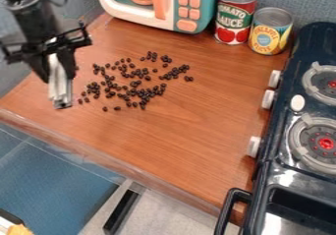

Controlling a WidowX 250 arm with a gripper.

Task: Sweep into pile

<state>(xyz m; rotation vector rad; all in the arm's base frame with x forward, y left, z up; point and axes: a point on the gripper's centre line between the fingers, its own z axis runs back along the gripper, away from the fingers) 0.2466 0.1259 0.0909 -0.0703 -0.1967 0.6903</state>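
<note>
Stove (279,176) nearest, scattered beans (136,83) lie right of a gripper (58,75) pinching what seems a pale strip (61,95).

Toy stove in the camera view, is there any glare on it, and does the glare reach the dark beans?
In the camera view, bright white glints show on the glossy black stove, below its lower burner and near the bottom edge; the dark beans lie away from them, standing out against the wooden counter.
</note>
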